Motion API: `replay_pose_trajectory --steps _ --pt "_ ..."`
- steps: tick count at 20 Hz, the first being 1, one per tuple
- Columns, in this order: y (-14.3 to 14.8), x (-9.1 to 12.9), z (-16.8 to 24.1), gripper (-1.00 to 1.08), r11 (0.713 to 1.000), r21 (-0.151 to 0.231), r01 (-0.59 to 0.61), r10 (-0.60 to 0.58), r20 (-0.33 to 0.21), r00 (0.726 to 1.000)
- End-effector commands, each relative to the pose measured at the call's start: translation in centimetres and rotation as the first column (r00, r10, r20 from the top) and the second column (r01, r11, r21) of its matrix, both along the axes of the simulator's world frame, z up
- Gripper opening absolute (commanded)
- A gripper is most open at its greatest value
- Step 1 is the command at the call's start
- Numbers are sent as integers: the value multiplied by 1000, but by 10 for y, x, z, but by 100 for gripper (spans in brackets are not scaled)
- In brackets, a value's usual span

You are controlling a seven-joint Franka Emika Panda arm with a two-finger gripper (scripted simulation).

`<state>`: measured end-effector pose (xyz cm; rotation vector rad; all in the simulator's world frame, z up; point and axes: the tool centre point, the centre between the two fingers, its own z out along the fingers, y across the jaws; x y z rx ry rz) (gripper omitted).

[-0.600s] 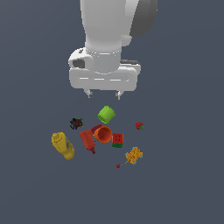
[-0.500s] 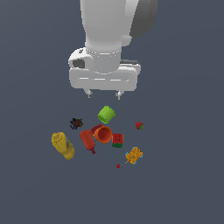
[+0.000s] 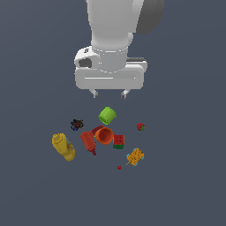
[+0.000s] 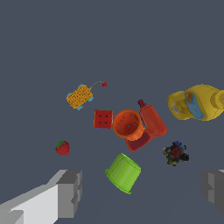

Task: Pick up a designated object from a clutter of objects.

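hand (image 3: pixel 110 93) spread wide above green cup (image 3: pixel 107 115); strawberry (image 3: pixel 140 127) apart from clutter.

Legible text: none. Yellow bottle (image 4: pixel 197 103) carries a blue label patch, its markings too blurred to read.

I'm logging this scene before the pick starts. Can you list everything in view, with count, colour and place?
strawberry: 1, red with green top, alone at the exterior view's right of the pile
green cup: 1, green, on its side, nearest the gripper
orange cup: 1, orange, pile centre
toy drill: 1, red, lying beside the orange cup
yellow bottle: 1, yellow, lying at the exterior view's left
cube: 1, red and green, right of the orange cup
pull toy: 1, orange and blue, near front
dark toy: 1, dark, left of green cup
speck: 1, red, front
gripper: 1, white, open, above the pile
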<state>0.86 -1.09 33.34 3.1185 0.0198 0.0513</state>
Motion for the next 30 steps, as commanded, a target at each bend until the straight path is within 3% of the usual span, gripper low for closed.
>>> replay_pose_trajectory --steps 1,9,18,30 --pt "0 0 0 100 1000 0 0 0 0 1000" --pt "16 3 -26 100 1000 -3 3 -3 -3 1000" --pt "63 2 -97 100 1000 -7 10 -10 -9 1000" --pt "146 -36 -217 100 1000 8 16 -16 -23 1000"
